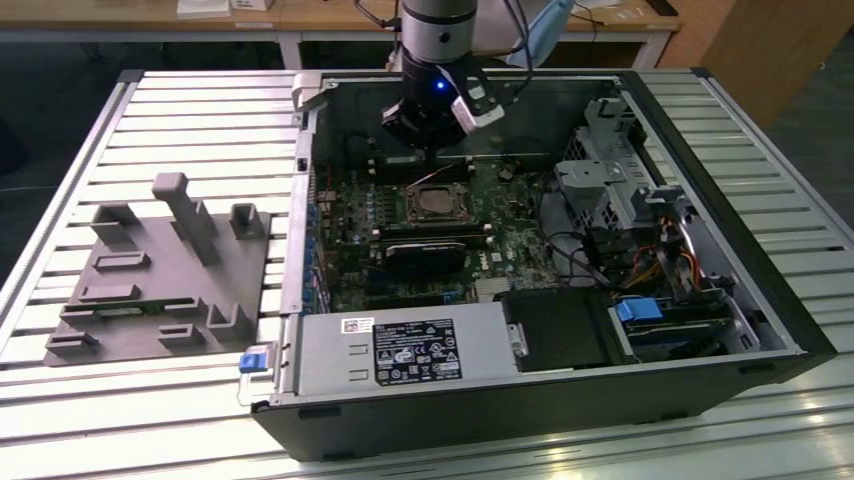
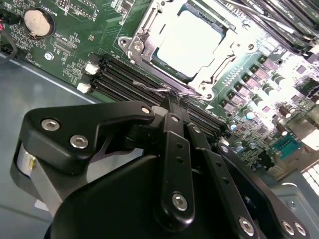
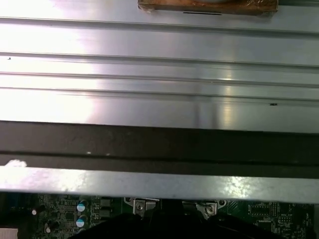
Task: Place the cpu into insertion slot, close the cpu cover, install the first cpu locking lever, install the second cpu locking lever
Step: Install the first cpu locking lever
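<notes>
Pincer [image 2: 172, 97] pressed together, tip at slot [image 2: 192, 50] edge; cpu [image 2: 192, 42] seated, cover [image 2: 149, 27] down around it.

Black multi-link gripper [image 2: 172, 99] fingertips run together at a thin wire lever in the second wrist view; can't tell if there's a gap. Its body cut off by the frame's lower edge. Pale silver-grey square cpu [image 2: 192, 42] washed out by glare. Silver-rimmed insertion slot [image 1: 435, 203] too small in the exterior view to read lever positions. Brown block [image 3: 207, 6] cropped at the first wrist view's edge, unidentifiable.
</notes>
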Robot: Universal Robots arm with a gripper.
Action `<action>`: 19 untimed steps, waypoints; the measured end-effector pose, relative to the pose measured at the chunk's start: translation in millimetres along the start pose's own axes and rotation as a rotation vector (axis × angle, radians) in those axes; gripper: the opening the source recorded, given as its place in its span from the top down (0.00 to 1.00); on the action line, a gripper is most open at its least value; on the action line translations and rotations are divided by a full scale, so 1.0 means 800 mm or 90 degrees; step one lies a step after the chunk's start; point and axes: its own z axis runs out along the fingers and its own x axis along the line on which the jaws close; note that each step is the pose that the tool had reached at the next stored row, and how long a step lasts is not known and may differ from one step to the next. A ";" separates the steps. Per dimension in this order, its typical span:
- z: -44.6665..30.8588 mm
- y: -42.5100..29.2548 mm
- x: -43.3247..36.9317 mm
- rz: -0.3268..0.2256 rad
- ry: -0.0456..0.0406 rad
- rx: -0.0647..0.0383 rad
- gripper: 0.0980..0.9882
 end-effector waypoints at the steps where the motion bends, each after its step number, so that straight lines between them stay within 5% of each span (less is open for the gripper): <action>1: 0.0008 0.0004 -0.001 0.000 0.0000 0.000 0.99; 19: 0.0081 0.0025 -0.012 0.000 0.0000 0.000 0.99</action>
